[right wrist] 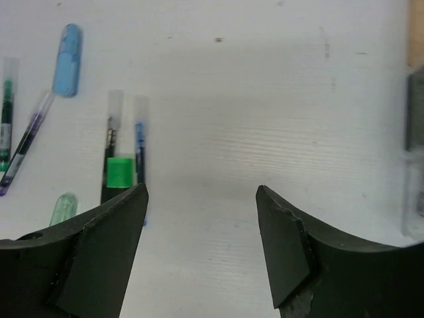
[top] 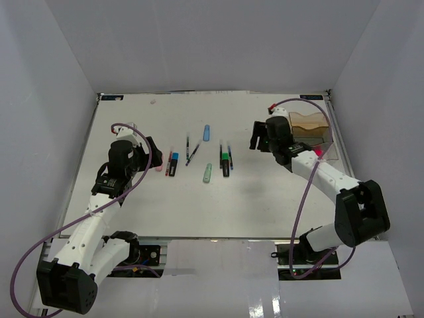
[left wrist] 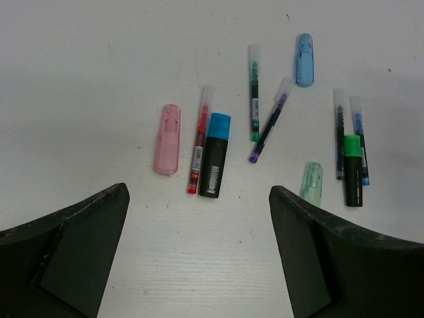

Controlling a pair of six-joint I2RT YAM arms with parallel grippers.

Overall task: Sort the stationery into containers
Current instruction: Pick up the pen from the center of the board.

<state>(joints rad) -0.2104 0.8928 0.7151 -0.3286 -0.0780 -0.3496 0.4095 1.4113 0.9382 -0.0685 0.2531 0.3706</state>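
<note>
- Left wrist view: the left gripper stands at full spread above the table, with nothing between its fingers.
- Just ahead of the fingertips, on the centre line of the gap, lie the blue-capped marker and the red pen. They are side by side, touching or nearly so. The pink piece lies just left of them.
- All three run lengthwise away from the fingers, so the jaws would close across their narrow width.
- Farther ahead and to the right are the tilted purple pen and the green pen. The blue piece is farthest.
- Ahead of the right finger are the mint piece and the green-capped marker, with two thin pens beside the marker.
- Right wrist view: the right gripper is parted and empty over bare table. The green-capped marker group lies ahead of its left finger. The clear tray lies off to the right of its right finger.
- Top external view: the amber tray adjoins the clear tray by the right wall, close to the right gripper.
- Judgement: the left arm is nearer the pink, red and blue cluster. The right arm is nearer the green marker group and the trays.
- Bare table surrounds the cluster, which leaves room for a descent. The pen lies close to the marker, so a double pick is a risk.
</note>
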